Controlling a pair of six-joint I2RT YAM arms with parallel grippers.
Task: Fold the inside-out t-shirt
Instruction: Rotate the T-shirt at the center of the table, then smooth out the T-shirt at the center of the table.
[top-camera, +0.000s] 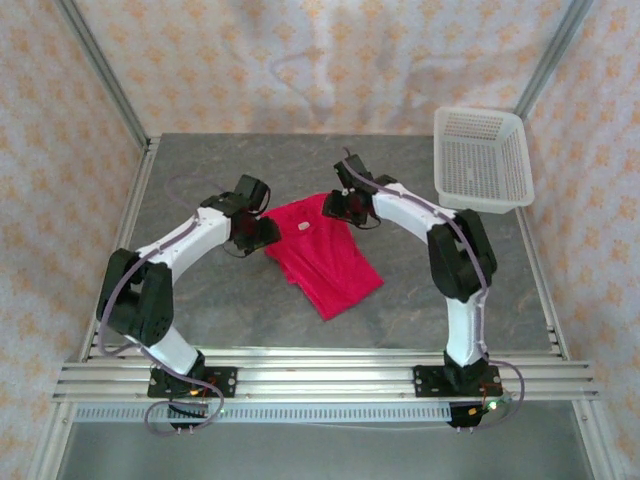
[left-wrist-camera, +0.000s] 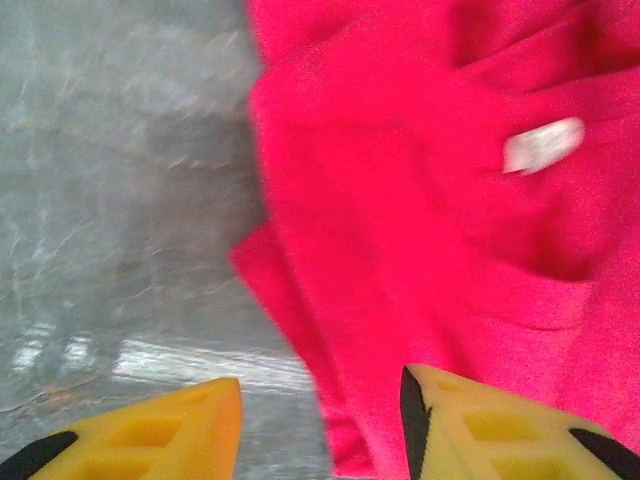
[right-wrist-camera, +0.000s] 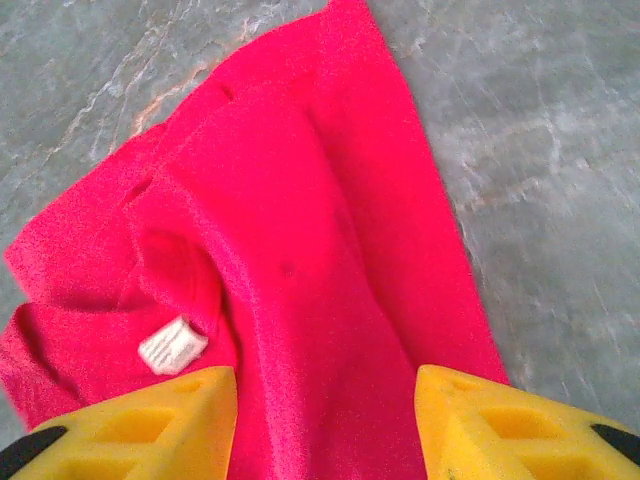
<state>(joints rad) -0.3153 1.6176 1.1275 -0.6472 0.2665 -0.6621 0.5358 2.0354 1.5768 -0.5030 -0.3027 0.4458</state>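
Both stand spread and empty at the far end of the crimson t-shirt on the table: left gripper straddling its left edge, right gripper just to the right of the white tag, long axis running ahead of it.

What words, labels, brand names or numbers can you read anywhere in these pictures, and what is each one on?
No text reads clearly anywhere.
The white tag on the red t-shirt: any print on it is too small and blurred to read.
The white mesh basket: no label or lettering visible.
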